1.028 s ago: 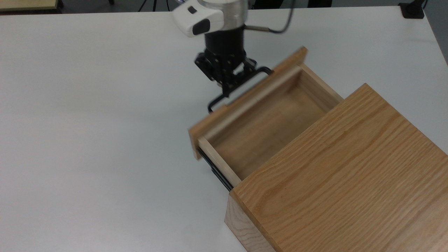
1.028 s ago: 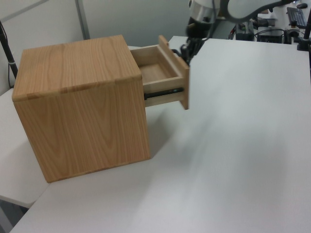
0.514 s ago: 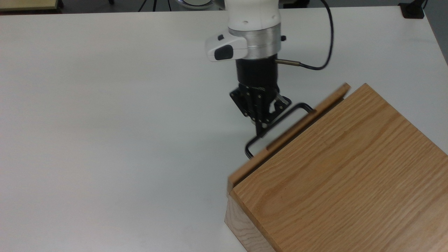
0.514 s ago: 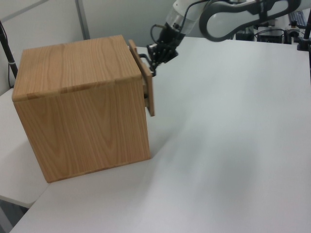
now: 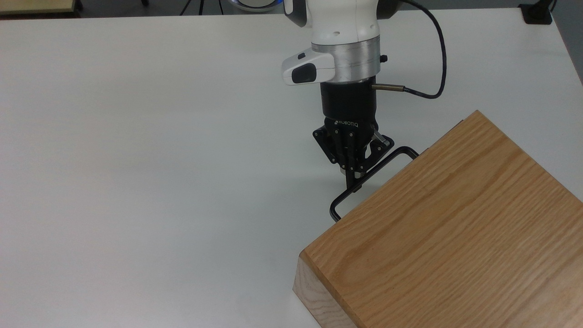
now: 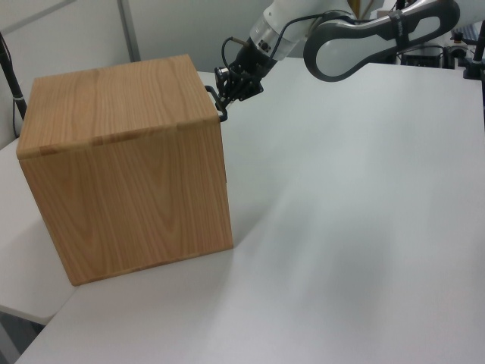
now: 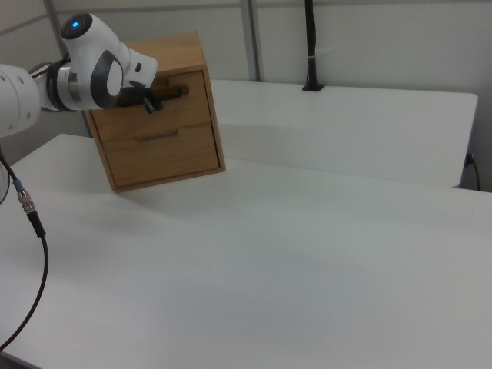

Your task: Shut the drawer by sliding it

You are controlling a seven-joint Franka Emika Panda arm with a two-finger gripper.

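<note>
The drawer (image 7: 189, 108) sits pushed fully into the oak casing (image 5: 448, 228), its upper front panel flush with the casing's face in the right view. From the top view, just its thin black U-shaped handle (image 5: 391, 158) sticks out past the casing's edge. My gripper (image 5: 354, 183) points down at the middle of that handle, fingers shut on the bar. In the left view the gripper (image 6: 225, 107) is at the casing's (image 6: 125, 167) top right corner. In the right view the gripper (image 7: 151, 104) is partly hidden behind the white arm.
A second drawer front (image 7: 159, 153) lies below the first. The casing stands near the white table's (image 5: 136, 159) corner in the left view. A black cable (image 5: 432, 54) loops from the wrist. A black post (image 7: 310, 46) stands at the table's far edge in the right view.
The drawer slid from wide open into the casing until only the handle shows. My gripper travelled with the handle toward the casing, staying shut on it.
</note>
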